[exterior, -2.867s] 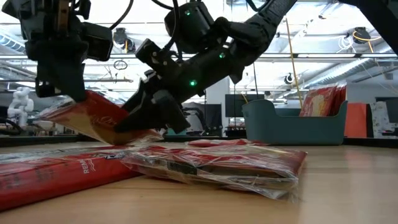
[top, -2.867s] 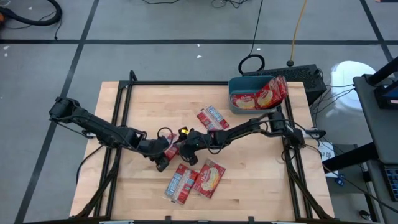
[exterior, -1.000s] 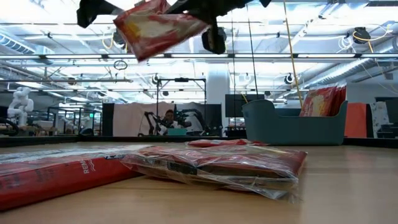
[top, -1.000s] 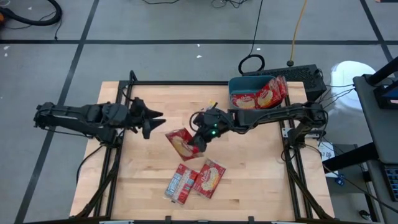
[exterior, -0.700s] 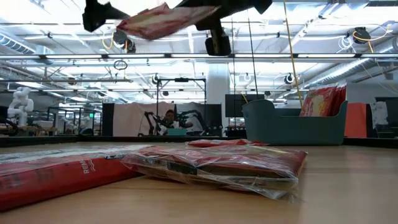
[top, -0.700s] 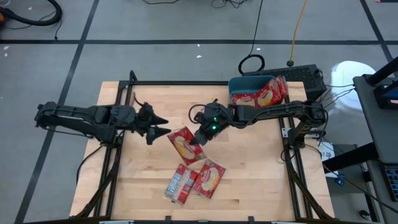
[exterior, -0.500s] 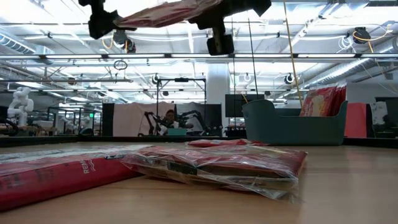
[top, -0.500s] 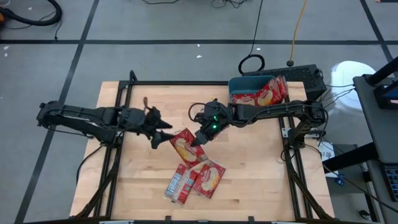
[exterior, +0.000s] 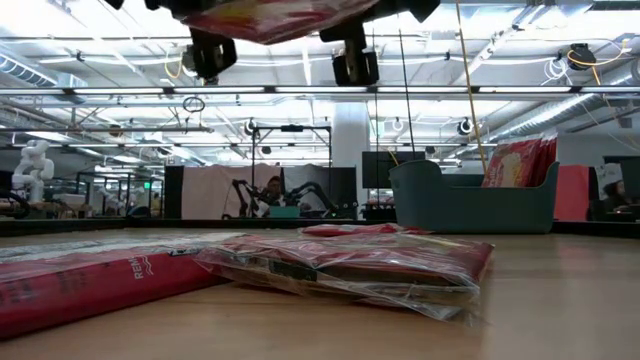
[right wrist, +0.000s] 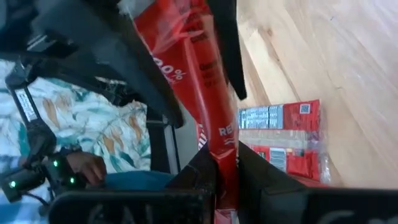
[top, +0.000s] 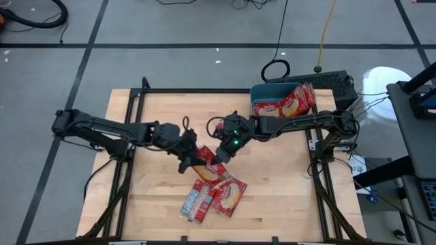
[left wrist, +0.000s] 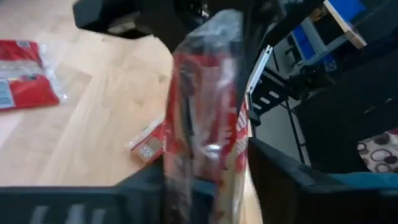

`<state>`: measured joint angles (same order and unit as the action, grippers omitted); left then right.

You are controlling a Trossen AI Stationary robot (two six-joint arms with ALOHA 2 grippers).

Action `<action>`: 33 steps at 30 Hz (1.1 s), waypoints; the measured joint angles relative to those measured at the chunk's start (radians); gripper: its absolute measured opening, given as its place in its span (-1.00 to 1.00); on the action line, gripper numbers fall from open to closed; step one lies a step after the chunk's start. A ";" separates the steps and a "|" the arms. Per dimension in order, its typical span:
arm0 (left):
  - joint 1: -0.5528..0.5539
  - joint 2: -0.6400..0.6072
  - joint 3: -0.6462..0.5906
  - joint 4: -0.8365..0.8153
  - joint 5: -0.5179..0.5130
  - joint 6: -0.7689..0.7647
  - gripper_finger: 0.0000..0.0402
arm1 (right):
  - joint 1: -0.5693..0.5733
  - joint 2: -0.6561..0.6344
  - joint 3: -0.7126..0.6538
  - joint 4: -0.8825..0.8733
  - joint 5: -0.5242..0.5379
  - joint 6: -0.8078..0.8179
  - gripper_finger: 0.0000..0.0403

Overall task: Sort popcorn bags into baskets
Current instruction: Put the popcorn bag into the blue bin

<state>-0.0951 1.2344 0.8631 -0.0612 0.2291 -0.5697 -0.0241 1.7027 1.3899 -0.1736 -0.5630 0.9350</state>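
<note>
The left claw [top: 193, 160] has swung in to meet the raised popcorn bag [top: 206, 161], its fingers now straddling one edge. The right claw [top: 219, 155] is clenched on the opposite edge, plain in its wrist view. The teal basket [top: 256, 117] at the counter's [top: 272, 190] far right corner holds several bags.

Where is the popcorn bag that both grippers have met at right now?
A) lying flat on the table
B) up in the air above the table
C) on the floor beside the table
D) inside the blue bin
B: the popcorn bag hangs between the left gripper and the right gripper, and the low view shows it well clear of the table.
</note>
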 joint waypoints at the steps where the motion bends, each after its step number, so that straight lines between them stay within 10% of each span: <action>1: 0.001 0.007 0.000 0.008 0.009 0.000 -0.29 | 0.000 0.000 0.000 -0.005 0.000 -0.014 -0.91; 8: 0.016 0.020 0.000 0.033 0.030 -0.006 -0.90 | -0.001 0.000 0.000 -0.031 0.000 -0.073 -0.88; 23: 0.055 -0.059 0.000 0.113 -0.014 -0.037 -0.89 | -0.047 -0.186 0.000 -0.197 0.132 -0.161 -0.13; 33: 0.136 -0.174 0.000 0.189 -0.152 -0.016 -0.83 | -0.081 -0.387 0.000 -0.197 0.544 -0.160 0.09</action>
<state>0.0407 1.0606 0.8631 0.1277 0.0768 -0.5861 -0.1055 1.3162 1.3895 -0.3708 -0.0192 0.7753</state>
